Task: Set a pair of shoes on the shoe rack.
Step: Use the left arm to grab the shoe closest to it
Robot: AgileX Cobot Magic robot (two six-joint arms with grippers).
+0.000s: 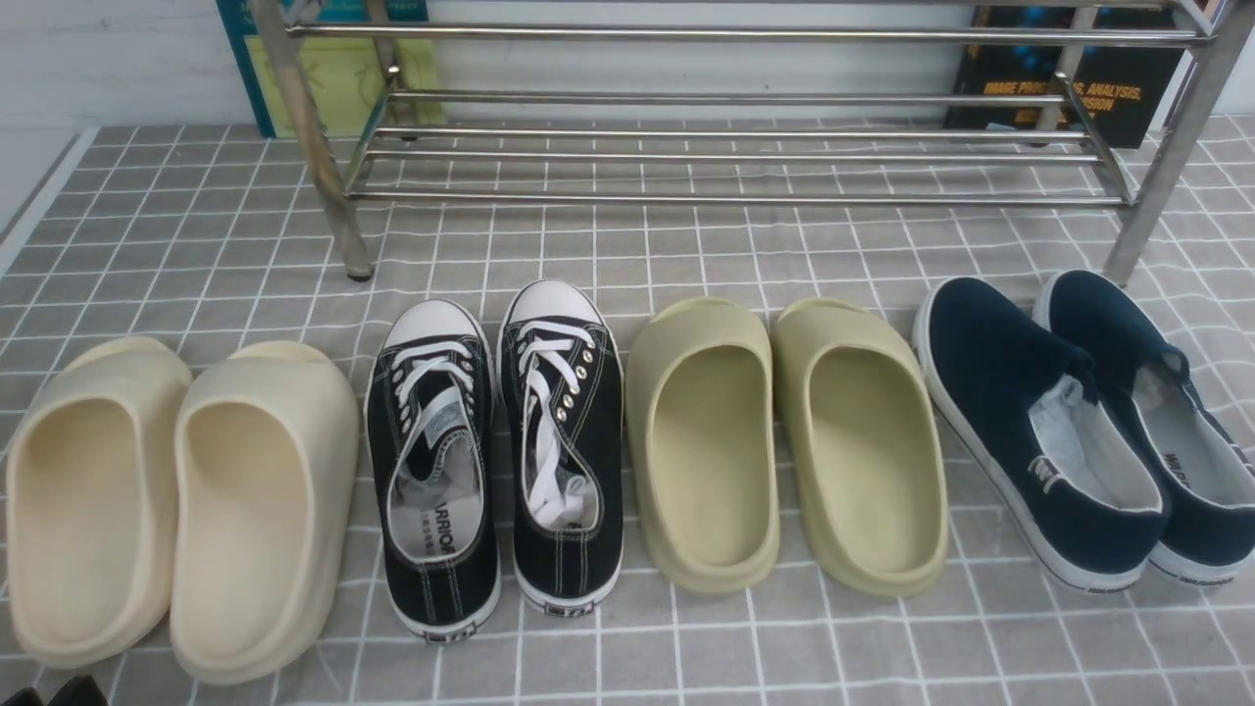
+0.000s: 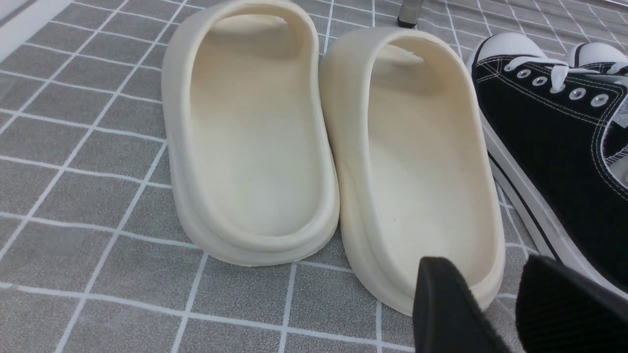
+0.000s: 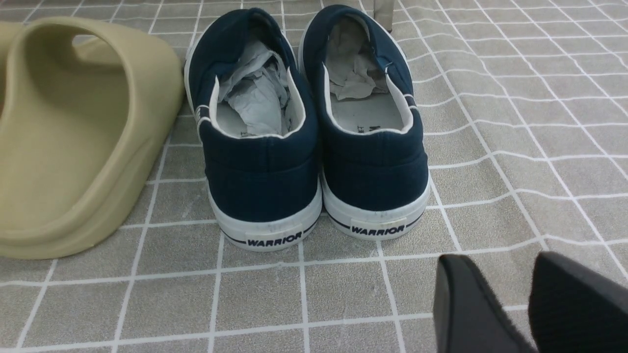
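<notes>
The pair of shoes, two black canvas sneakers [image 1: 431,471] [image 1: 564,446] with white laces and toe caps, stands side by side on the checked cloth, toes toward the shoe rack [image 1: 735,157]. The rack is bare silver tubing at the back. One black sneaker [image 2: 554,147] also shows in the left wrist view. My left gripper [image 2: 495,282] is open and empty, low behind the heel of a cream slide [image 2: 417,162], left of the sneakers. My right gripper [image 3: 510,277] is open and empty over the cloth, behind the navy slip-ons [image 3: 314,127].
Left to right stand cream slides [image 1: 176,500], the sneakers, olive slides [image 1: 784,441] and navy slip-ons [image 1: 1079,422]. The rack's legs [image 1: 333,196] [image 1: 1157,176] stand on the cloth, with books [image 1: 1069,78] behind. The table edge [image 1: 39,196] runs along the left.
</notes>
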